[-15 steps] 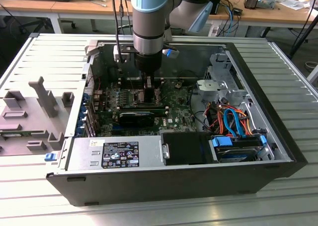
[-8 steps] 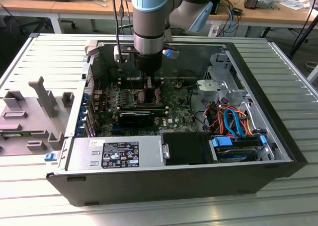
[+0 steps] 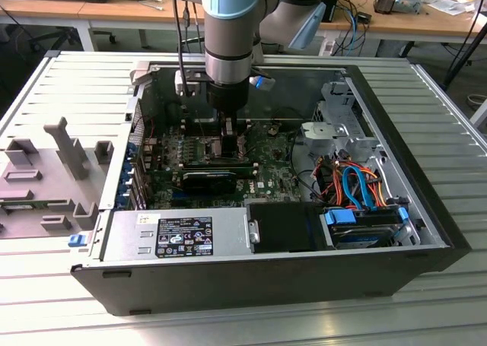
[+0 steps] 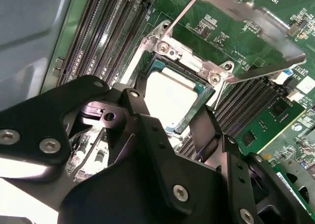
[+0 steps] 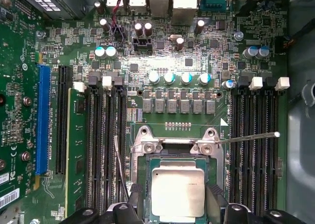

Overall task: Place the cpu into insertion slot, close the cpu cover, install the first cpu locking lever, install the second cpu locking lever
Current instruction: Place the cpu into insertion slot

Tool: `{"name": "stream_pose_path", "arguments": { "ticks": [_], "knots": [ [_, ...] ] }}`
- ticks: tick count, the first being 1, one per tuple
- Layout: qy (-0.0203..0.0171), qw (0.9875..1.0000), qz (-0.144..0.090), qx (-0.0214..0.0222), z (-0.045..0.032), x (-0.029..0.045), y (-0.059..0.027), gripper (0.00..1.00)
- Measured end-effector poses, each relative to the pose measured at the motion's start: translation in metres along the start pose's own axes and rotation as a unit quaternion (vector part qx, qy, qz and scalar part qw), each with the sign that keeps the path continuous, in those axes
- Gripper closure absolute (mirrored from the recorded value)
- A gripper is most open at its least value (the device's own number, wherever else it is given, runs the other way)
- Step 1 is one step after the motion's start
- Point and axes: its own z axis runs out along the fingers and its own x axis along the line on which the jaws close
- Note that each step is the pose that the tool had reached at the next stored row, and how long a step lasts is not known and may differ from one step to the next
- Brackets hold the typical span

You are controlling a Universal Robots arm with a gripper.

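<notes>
One arm, one gripper [image 3: 228, 141], hanging straight down into the open computer case [image 3: 426, 171]. Reading the case as a dial in the exterior view, the gripper sits near 11 o'clock from centre, the power supply [image 3: 183, 236] at 7 o'clock and the cabled drive bay [image 3: 365, 209] at 4 o'clock. A grey parts fixture [image 3: 46, 179] lies outside the case at 9 o'clock.

Both wrist views look down on the insertion slot [image 5: 141, 157]. The cpu [image 5: 177, 187] lies flat inside it, metal top up and square to the rim, and it looks seated. The fingers [image 5: 215, 194] are spread wide, one on each side of the chip and outside its edges. They clamp nothing; my read is that they stay clear so the chip rests by its own weight.

The cpu cover [image 4: 268, 39] stands tilted up on its hinge, off the socket, which leaves the chip exposed. It is not yet closed.

One locking lever [image 5: 246, 138] sticks out over the memory slots [image 5: 253, 150], and a thin second lever [image 5: 118, 160] runs beside the socket's other flank. Both look unlatched, probably so the cover can swing freely.

Judgement: step one looks done; the cover and both levers are not done.
</notes>
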Motion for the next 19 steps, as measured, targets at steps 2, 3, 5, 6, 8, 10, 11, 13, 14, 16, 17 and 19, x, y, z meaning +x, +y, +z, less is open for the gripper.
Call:
{"name": "stream_pose_path", "arguments": {
  "ticks": [2,3,5,6,8,10,11,13,14,16,17,19],
  "knots": [
    [0.0005,1.0,0.0,0.0,0.0,-0.0005,0.0,0.38],
    [0.0018,1.0,0.0,-0.0001,0.0,-0.0008,0.0001,0.38],
    [0.0084,1.0,0.0,-0.0003,0.0005,-0.0057,-0.0001,0.38],
    [0.0089,1.0,0.0,-0.0003,0.0017,-0.0057,-0.0002,0.38],
    [0.0091,1.0,0.0,-0.0001,0.0023,-0.0042,-0.0004,0.38],
    [0.0092,1.0,0.0,-0.0002,0.0022,-0.0034,-0.0003,0.38],
    [0.0093,1.0,0.0,-0.0002,0.0022,-0.0032,-0.0003,0.38],
    [0.0092,1.0,0.0,-0.0002,0.0023,-0.0024,-0.0004,0.38],
    [0.0092,1.0,0.0,-0.0002,0.0022,-0.0017,-0.0004,0.38],
    [0.0093,1.0,0.0,-0.0002,0.0023,-0.0008,-0.0006,0.38],
    [0.0093,1.0,0.0,-0.0002,0.0023,-0.0007,-0.0008,0.38],
    [0.0093,1.0,0.0,-0.0002,0.0023,-0.0006,-0.0012,0.38]
  ]
}}
